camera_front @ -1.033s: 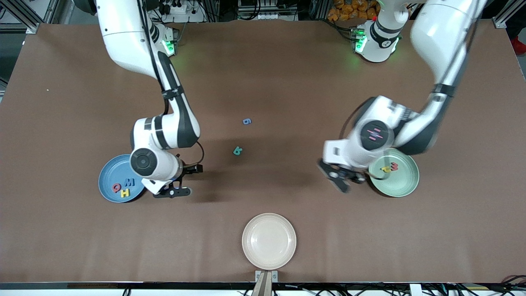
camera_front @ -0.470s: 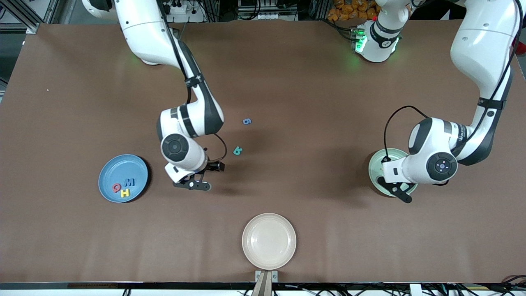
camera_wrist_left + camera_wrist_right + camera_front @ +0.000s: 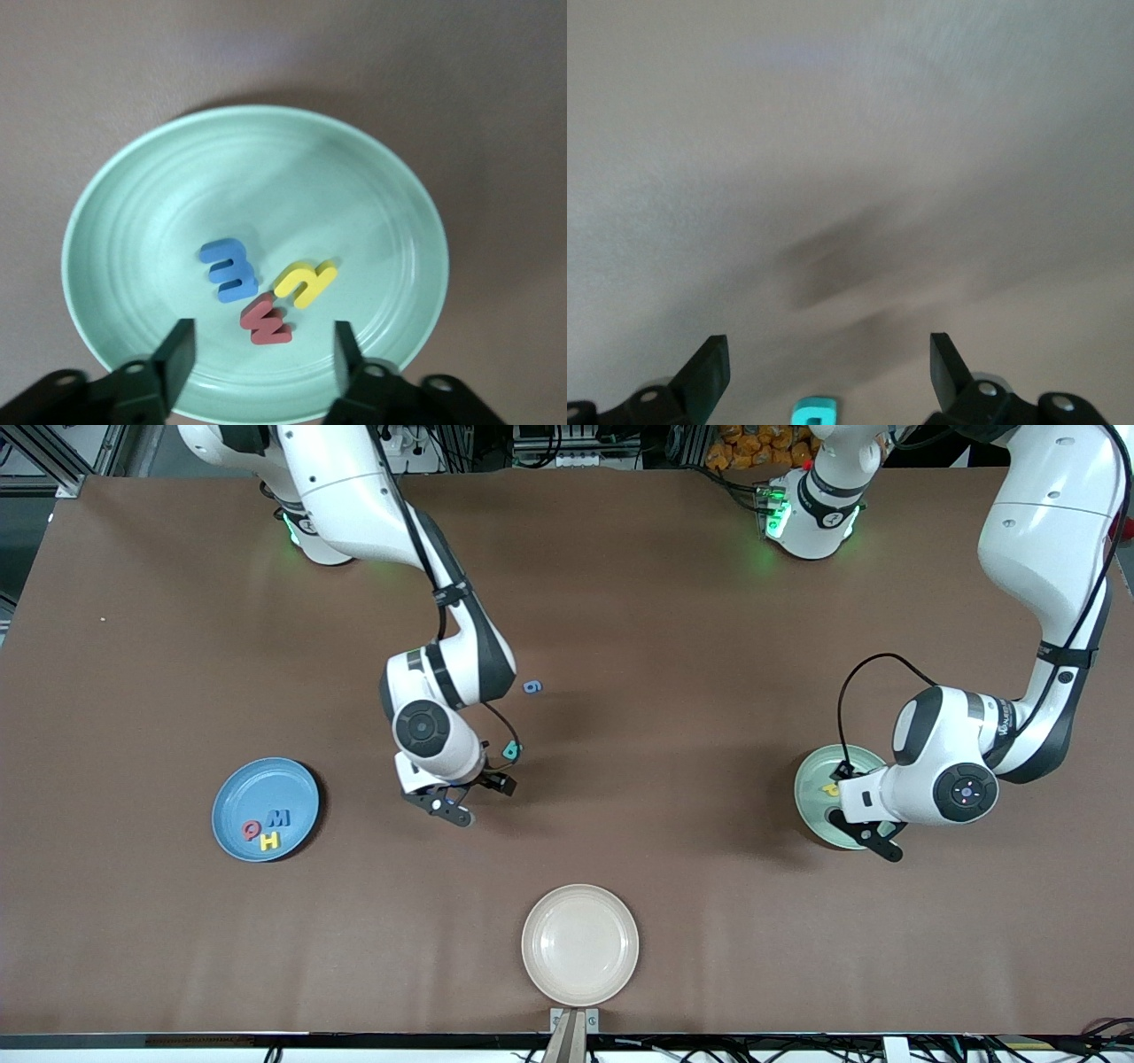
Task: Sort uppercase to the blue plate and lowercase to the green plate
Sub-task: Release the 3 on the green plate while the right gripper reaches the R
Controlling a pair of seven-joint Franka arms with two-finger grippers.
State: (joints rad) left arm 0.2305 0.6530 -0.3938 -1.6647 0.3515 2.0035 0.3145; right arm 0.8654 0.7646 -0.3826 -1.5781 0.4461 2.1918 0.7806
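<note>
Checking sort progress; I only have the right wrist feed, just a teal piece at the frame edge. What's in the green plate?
Observer: Green plate holds blue m, yellow h, red w; open left gripper hovers over it, empty.
Operator: Blue plate?
Observer: Blue plate holds red Q, yellow H, blue M.
Operator: Anything loose?
Observer: Blue g, on the table farther from the front camera than the teal R beside your open right gripper.
</note>
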